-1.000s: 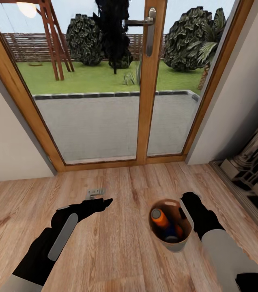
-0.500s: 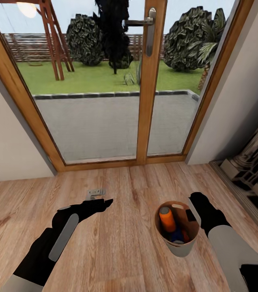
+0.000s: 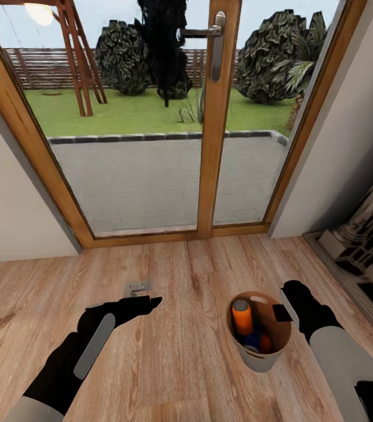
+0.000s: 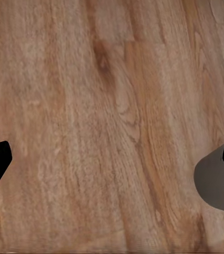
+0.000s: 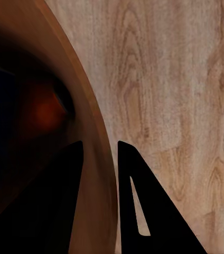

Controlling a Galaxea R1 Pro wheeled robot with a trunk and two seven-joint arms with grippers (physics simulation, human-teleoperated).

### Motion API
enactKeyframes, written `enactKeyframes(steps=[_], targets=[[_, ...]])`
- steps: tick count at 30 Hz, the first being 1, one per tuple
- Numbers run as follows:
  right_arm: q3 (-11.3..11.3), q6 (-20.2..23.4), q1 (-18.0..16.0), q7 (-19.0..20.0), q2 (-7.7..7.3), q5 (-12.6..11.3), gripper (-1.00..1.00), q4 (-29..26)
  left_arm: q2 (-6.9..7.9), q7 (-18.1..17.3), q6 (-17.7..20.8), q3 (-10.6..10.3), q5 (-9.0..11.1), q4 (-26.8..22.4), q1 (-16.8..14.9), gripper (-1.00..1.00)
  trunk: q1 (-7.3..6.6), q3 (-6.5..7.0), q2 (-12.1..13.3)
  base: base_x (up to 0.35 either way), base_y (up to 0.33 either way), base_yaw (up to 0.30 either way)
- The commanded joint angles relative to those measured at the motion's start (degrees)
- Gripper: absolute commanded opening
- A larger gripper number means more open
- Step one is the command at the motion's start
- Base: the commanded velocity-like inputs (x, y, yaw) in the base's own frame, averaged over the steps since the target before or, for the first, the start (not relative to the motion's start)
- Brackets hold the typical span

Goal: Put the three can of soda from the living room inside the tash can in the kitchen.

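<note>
The right gripper [image 3: 284,309] had its jaws clamped on the rim of the bin [image 3: 261,357] (coppery inside, grey outside), which held the cans [image 3: 243,317], two orange and one blue. The left gripper [image 3: 145,303] hovered with jaws spread over the floor [image 3: 186,375], before the glass door [image 3: 151,117].

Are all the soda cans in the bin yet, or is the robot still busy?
Done: an orange can stands in the trash can, with a blue can and a second orange one lower down. In hand: the right gripper pinches the bin's rim, one finger inside and one outside. The left gripper is open and holds nothing. Left: the bin is by a glass door, and no kitchen is in sight.
</note>
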Motion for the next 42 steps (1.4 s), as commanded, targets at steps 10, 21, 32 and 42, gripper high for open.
enactKeyframes(steps=[10,21,32,42], targets=[[0.09,-1.27,0.03,4.83,-1.10,-0.28,-1.00,0.28,0.00,0.02,-0.06,0.00,0.00,1.02,0.00,1.00,0.00,0.00,0.00,0.000,0.000,0.000],[0.21,-6.66,0.07,5.16,-1.89,-0.27,-1.00,3.58,0.00,0.13,-0.06,0.00,0.14,0.98,0.00,1.00,0.00,0.00,0.00,0.000,0.000,0.000],[0.33,-7.74,0.21,5.17,-1.91,-0.21,-1.00,3.75,0.00,0.14,-0.06,-0.12,0.11,0.96,0.00,1.00,0.00,0.00,0.00,0.000,0.000,0.000],[0.26,-7.76,0.34,5.17,-2.05,-0.15,-1.00,3.77,-0.01,0.11,-0.06,-0.17,0.06,0.96,0.00,1.00,0.00,0.00,0.00,0.000,0.000,0.000]])
